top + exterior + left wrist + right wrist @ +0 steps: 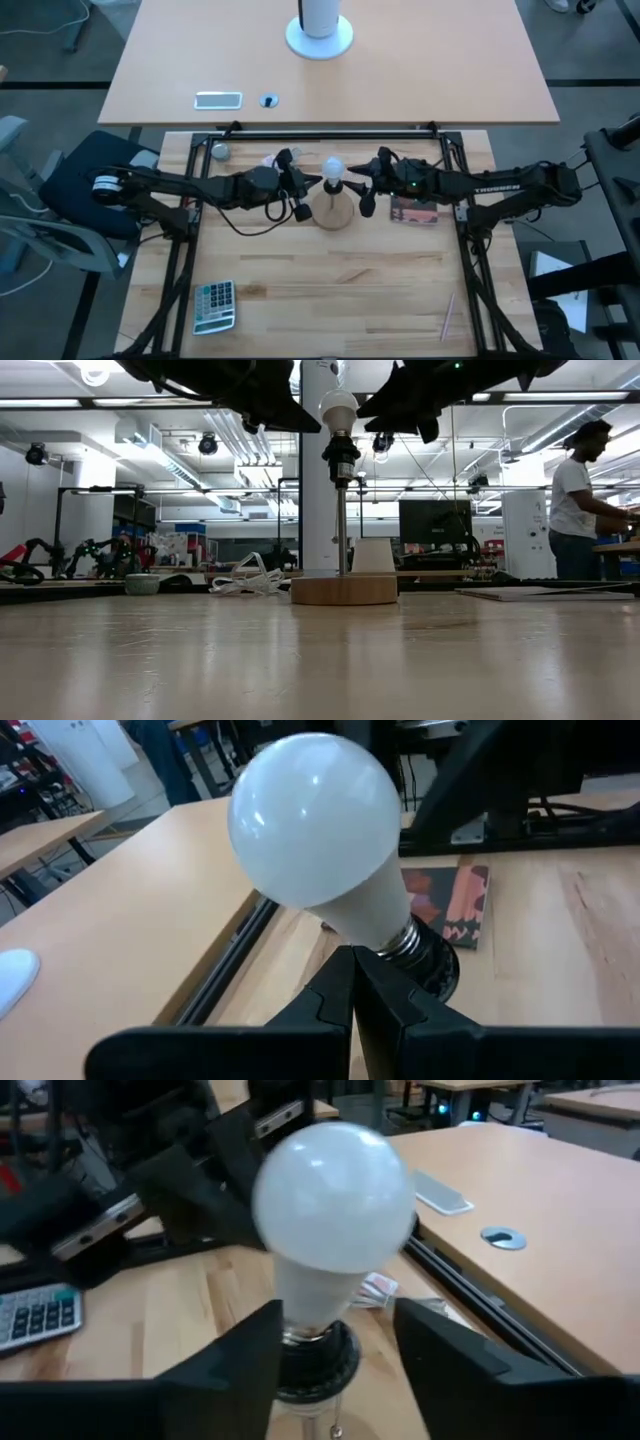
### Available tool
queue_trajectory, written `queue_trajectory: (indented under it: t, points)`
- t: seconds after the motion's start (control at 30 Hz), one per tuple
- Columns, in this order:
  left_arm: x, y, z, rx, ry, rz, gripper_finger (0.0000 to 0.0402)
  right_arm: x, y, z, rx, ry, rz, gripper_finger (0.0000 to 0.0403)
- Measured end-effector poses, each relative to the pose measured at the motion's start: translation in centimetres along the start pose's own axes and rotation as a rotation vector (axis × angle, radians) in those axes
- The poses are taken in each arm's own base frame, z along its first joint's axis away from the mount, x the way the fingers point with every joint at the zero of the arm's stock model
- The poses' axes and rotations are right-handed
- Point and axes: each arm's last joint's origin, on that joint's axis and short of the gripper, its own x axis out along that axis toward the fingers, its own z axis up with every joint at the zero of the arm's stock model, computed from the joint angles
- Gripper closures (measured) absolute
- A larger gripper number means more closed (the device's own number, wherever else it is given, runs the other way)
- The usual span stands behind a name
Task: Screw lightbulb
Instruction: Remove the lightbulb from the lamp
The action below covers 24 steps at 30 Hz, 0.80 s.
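High view: lightbulb (pixel 333 166) seated in black socket (pixel 340 458) atop wooden stand (pixel 333 212), mid-counter (pixel 330 290). Right gripper (pixel 335 1342) fingers spread, just right of bulb, likely ready to twist. Left gripper (pixel 352 985) fingers pressed together just left, likely waiting.

Light wooden table (pixel 330 280) with disc stand (pixel 333 212), calculator (pixel 214 305), booklet (pixel 414 212), grey cup (pixel 220 151).
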Motion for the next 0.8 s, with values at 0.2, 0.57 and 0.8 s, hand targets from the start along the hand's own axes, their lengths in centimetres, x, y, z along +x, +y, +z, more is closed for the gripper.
queue_trajectory:
  t: [0.2,0.57,0.8]
  points:
    - [0.0,0.1,0.2,0.006,-0.022,0.005,0.0401,0.9,0.1,-0.3,0.013,-0.010,0.009,0.0165]
    - [0.0,0.0,0.3,0.007,-0.035,-0.022,0.0401,2.2,0.2,-0.6,0.038,-0.048,0.046,0.0156]
    - [0.0,0.0,0.3,0.007,-0.038,-0.034,0.0401,3.0,0.3,-1.0,0.047,-0.054,0.064,0.0169]
